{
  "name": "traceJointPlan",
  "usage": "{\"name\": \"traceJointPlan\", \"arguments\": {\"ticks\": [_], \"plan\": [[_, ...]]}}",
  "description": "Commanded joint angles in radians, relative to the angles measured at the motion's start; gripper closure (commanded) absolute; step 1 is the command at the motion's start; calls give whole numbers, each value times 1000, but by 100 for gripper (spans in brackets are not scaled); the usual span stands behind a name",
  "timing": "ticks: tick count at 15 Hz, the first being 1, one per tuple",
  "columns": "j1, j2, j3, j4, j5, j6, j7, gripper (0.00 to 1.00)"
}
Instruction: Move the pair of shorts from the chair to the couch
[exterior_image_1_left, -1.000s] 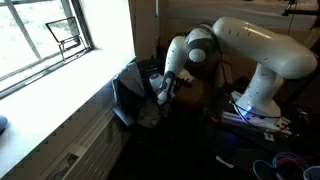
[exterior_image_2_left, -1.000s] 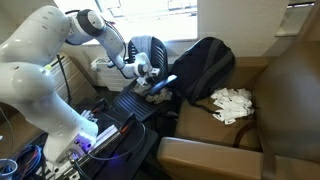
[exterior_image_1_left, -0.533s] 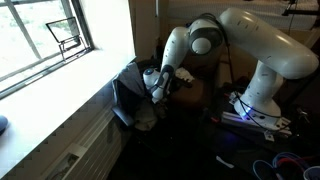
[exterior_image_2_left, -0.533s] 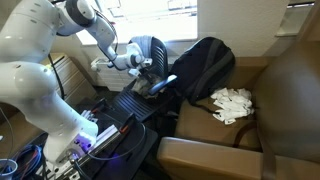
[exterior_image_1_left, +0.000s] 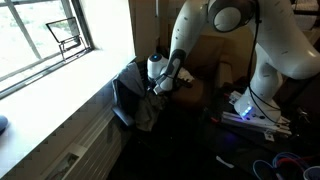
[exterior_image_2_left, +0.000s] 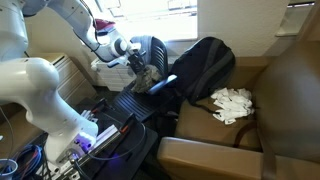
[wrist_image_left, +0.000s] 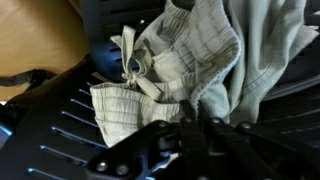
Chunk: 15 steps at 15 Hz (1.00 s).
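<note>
My gripper (wrist_image_left: 195, 118) is shut on a pale grey-beige pair of shorts (wrist_image_left: 190, 55) with a drawstring. The shorts hang from it just above the black slatted chair seat (wrist_image_left: 60, 135). In both exterior views the gripper (exterior_image_2_left: 134, 63) (exterior_image_1_left: 166, 80) is over the black office chair (exterior_image_2_left: 130, 104) (exterior_image_1_left: 130, 95), with the shorts (exterior_image_2_left: 146, 76) dangling below it. The brown couch (exterior_image_2_left: 290, 90) stands to the right of the chair in an exterior view.
A black backpack (exterior_image_2_left: 205, 63) and a white crumpled cloth (exterior_image_2_left: 232, 103) lie on the couch near the chair. A window and sill (exterior_image_1_left: 60, 70) run along one side. Cables and the robot base (exterior_image_2_left: 90, 135) crowd a black table.
The arm has risen and the gripper has lifted away from the chair seat, pulling the shorts up with it.
</note>
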Motion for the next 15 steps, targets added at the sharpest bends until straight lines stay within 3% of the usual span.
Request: {"name": "traceJointPlan", "arguments": {"ticks": [1,4,5,6,9,10,11,12,13,15], "plan": [[73,-179,-35,-249,81,218,38,98],[111,-287,-18,-420,243,445,-8,98],[98,-348,17,-477,276,427,-62,98],[78,-218,27,-334,323,397,-91,93],[70,-308,63,-436,359,420,-122,93],[149,-291,-35,-448,280,445,-32,98],[229,-295,-129,-497,346,548,-32,98],[209,-362,-140,-563,356,583,-37,98],[312,-465,-264,-581,408,495,-52,98],[393,-510,-380,-633,481,487,-39,98]]}}
